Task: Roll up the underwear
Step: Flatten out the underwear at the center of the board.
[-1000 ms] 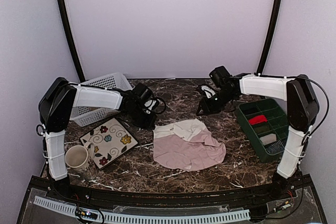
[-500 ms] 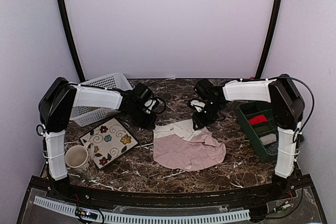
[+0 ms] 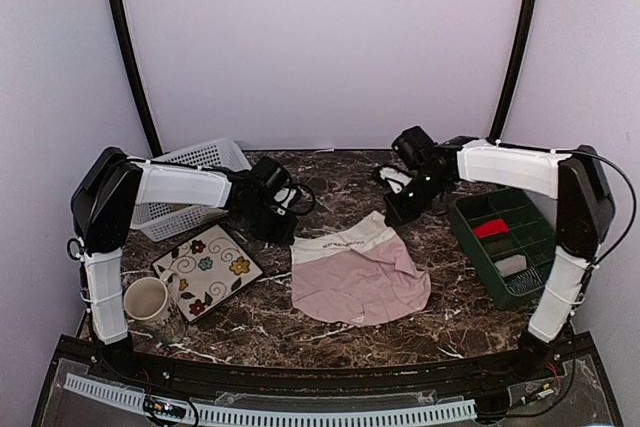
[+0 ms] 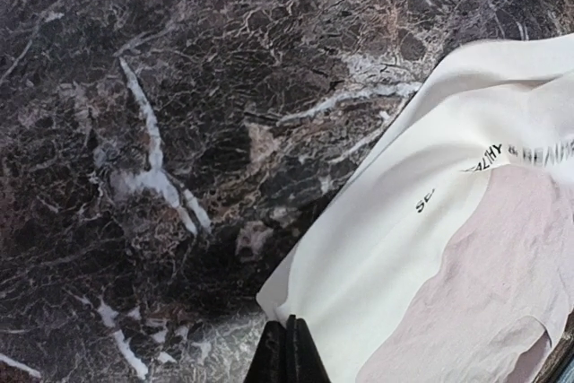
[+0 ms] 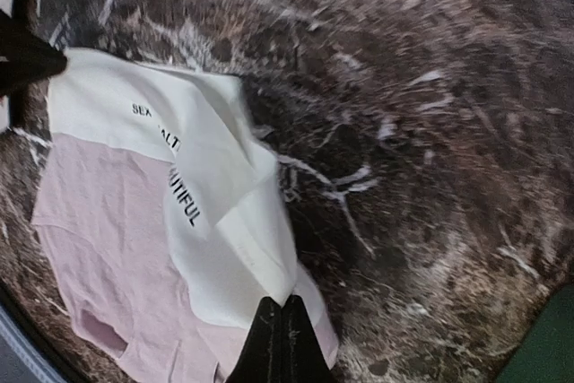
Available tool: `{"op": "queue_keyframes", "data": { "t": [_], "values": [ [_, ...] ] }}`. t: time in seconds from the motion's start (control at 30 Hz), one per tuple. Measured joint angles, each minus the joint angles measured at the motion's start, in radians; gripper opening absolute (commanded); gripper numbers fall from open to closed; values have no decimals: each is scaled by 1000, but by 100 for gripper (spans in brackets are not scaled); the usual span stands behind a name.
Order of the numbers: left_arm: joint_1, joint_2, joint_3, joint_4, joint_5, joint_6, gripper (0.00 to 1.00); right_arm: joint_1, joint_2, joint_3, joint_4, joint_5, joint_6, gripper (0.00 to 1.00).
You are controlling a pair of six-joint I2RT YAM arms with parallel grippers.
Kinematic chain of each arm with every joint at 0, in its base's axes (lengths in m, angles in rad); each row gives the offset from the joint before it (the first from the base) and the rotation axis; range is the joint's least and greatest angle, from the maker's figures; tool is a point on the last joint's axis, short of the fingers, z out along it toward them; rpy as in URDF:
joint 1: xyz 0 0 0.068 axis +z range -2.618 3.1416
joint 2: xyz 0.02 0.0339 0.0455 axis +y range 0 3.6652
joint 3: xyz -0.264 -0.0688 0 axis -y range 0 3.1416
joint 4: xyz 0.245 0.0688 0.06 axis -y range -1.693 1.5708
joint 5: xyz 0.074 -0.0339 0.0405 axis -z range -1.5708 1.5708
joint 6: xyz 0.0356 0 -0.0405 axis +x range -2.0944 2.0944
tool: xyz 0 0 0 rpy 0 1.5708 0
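Pink underwear (image 3: 365, 282): one garment of dusty pink cloth with a broad cream waistband (image 3: 340, 243), spread and somewhat creased at the middle of the surface (image 3: 340, 179), between the two arms. The pink body lies flat toward the near edge. The waistband runs along its far side and is raised at its right end.

Black capital letters are printed along the waistband, and a fold hides part of the line. Left wrist view: "SE", then "LTHY & BEA". Right wrist view: "SEX", "ALT" and "UTIFUL".

Left end effector (image 3: 292, 236): fingers pressed together, pinching the waistband's left corner low over the surface. Right end effector (image 3: 388, 218): fingers pressed together, pinching the waistband's right corner and holding it above the surface, so that the band hangs in a slack curve between the two.

Surface: dark brown marble pattern with white and tan veins. On its left are a white perforated basket (image 3: 195, 162) at the back, a square plate (image 3: 207, 269) painted with flowers and scrolls, and a cream mug (image 3: 148, 299) at the near corner. On its right, a green compartment tray (image 3: 473, 245) holds a red roll (image 3: 490, 228) and, nearer, a grey-white roll (image 3: 512, 265), each in its own cell.

Room: plain pale lilac walls (image 3: 320, 47) on three sides, with two black curved poles (image 3: 125, 47) rising from the far corners of the surface. A white slotted strip (image 3: 270, 413) runs along the near edge.
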State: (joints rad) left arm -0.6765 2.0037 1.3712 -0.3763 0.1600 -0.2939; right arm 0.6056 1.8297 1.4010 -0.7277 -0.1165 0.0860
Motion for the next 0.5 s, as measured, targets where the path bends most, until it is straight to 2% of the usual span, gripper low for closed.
{"op": "queue_keyframes", "data": {
  "t": [0.23,0.5],
  "values": [
    [0,-127,7,2,-28,54,0,-201,-280,-122,174,-142,100,0],
    [0,-337,35,102,-14,180,0,-228,-442,-230,364,-203,190,0]
  ]
}}
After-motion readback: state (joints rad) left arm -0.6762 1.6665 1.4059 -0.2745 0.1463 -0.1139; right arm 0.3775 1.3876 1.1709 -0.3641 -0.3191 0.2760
